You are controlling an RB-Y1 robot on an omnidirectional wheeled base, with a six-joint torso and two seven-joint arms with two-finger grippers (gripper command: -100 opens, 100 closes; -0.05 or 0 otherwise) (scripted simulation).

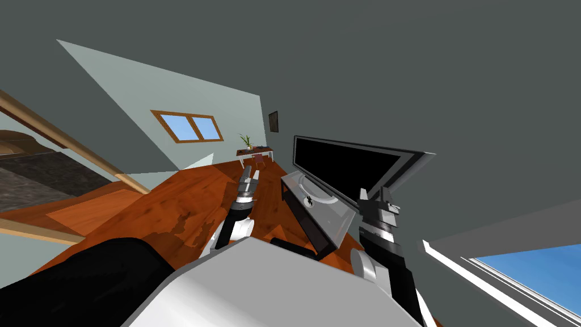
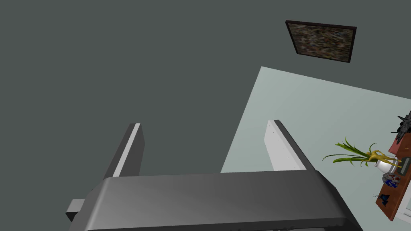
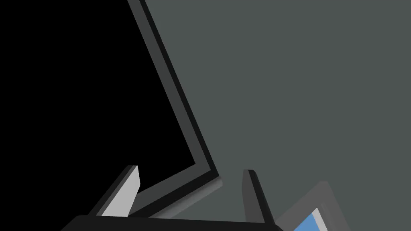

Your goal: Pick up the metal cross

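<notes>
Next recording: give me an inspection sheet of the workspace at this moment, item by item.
Surface: grey low stand against the grey wall.
Job's things: small dark object, likely the cross, on the stand in front of the TV; shape too small to tell; untouched.
Clutter: TV, black screen, standing on the stand.
Grippers: right gripper jaws open, at the TV's lower corner, apart from the object; left gripper jaws open, out over the floor beside the stand.
Cables: nothing seen.
Surroundings: wooden floor, window, far table with a plant.

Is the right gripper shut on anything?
No, the right gripper has its fingers apart, pressing nothing; the television lies beyond them.
</notes>
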